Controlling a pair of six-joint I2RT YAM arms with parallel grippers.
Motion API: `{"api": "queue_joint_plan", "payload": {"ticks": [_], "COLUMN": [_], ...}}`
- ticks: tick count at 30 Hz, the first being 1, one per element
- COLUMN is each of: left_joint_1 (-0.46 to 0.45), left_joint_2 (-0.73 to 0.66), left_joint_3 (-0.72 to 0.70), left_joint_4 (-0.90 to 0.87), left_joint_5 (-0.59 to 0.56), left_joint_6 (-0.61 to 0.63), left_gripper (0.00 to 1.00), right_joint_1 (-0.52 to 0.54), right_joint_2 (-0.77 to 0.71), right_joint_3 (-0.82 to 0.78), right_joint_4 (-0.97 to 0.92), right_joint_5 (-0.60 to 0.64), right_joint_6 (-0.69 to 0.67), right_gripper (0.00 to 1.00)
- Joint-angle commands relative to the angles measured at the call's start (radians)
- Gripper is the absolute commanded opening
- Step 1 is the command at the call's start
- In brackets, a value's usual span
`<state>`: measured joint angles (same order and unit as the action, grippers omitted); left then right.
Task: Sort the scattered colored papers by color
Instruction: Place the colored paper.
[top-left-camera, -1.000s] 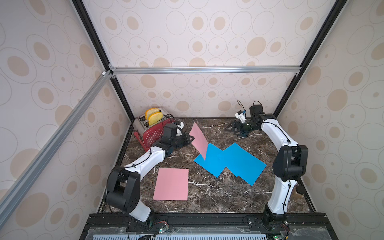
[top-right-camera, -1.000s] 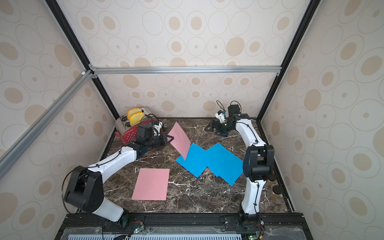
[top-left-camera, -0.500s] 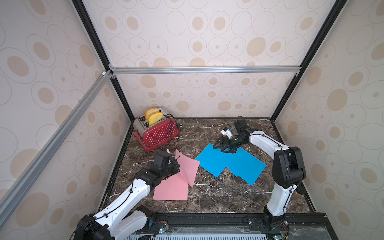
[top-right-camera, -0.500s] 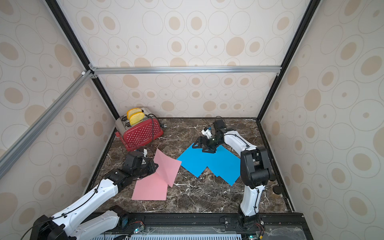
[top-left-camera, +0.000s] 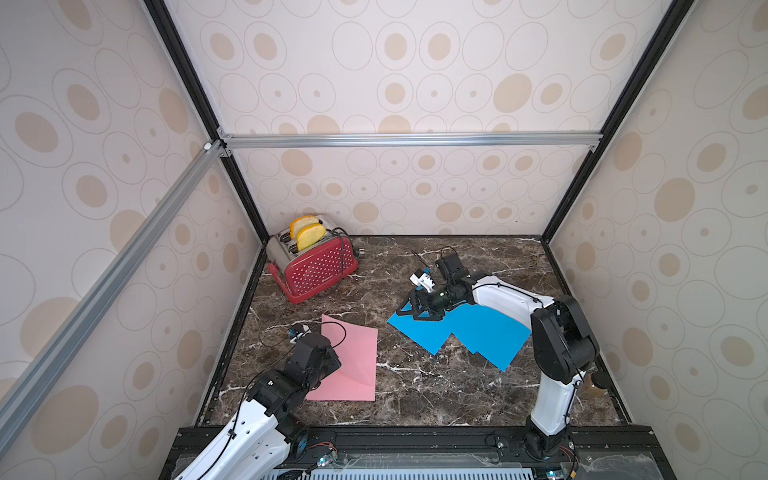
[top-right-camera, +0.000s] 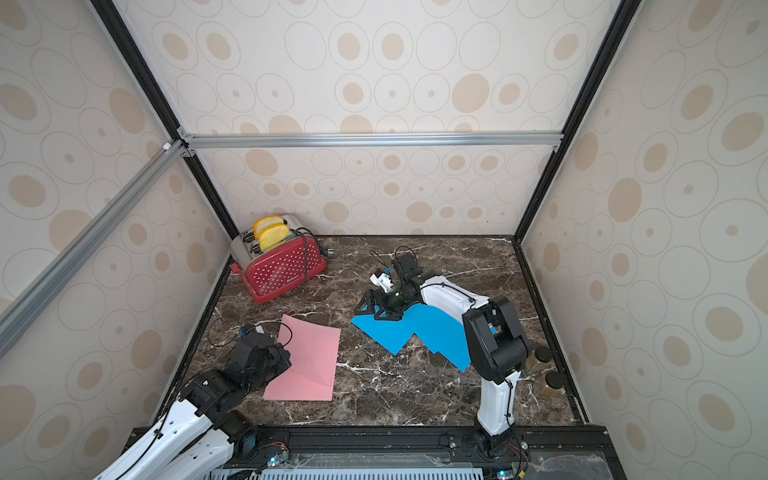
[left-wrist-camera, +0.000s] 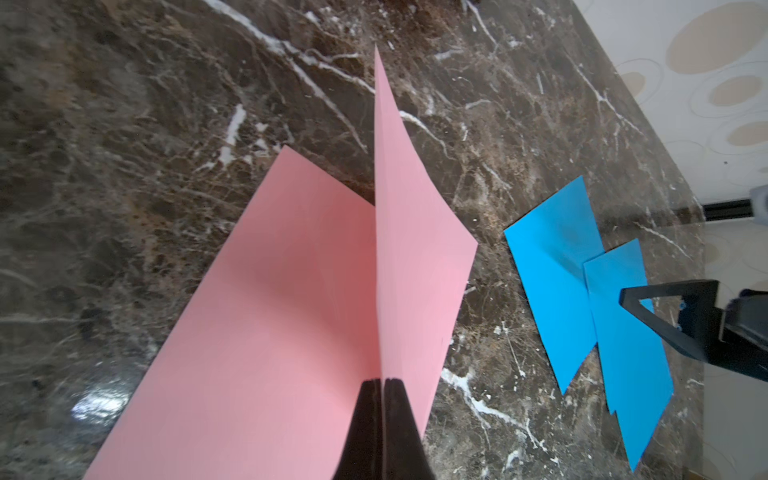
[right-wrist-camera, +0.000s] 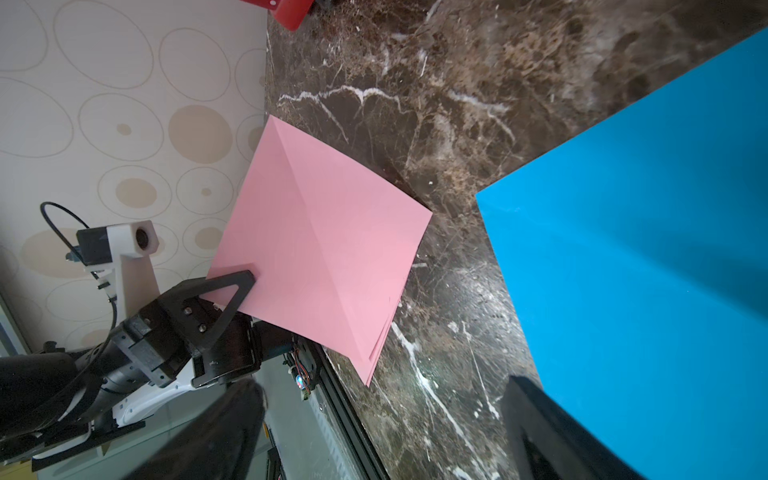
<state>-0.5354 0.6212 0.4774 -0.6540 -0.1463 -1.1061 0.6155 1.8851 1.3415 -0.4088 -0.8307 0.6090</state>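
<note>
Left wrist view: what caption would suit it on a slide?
Left hand pinches a pink sheet over a second pink sheet; overlapping blue sheets lie nearby on the marble table.

Up high over the near edge in both top views, peering down and toward the far wall, whole marble table (top-left-camera: 415, 407) in shot. Left wrist view: low, close, facing right across pink sheets (left-wrist-camera: 270, 311) to blue sheets (left-wrist-camera: 552, 270). Right wrist view: equally close, facing left, catching those same sheets from the opposite side.
</note>
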Motion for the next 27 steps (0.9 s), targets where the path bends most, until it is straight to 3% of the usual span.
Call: {"api": "queue_joint_plan", "payload": {"ticks": [1, 15, 27], "left_joint_1": [-0.008, -0.011, -0.021], "left_joint_2": [-0.007, -0.022, -0.020], "left_joint_3": [0.021, 0.015, 0.006], "left_joint_4": [-0.085, -0.157, -0.190], "left_joint_5": [-0.058, 0.012, 0.034], "left_joint_6": [-0.035, -0.077, -0.065], "left_gripper": [0.00, 0.00, 0.00], "right_joint_1": [0.029, 0.131, 0.197], "right_joint_2": [0.033, 0.184, 0.219], "right_joint_3": [0.003, 0.152, 0.126], "right_joint_4": [0.073, 0.179, 0.303], "right_joint_5": [-0.015, -0.040, -0.073], "right_joint_6": [0.052, 0.160, 0.256], "right_gripper": [0.96, 0.96, 0.95]}}
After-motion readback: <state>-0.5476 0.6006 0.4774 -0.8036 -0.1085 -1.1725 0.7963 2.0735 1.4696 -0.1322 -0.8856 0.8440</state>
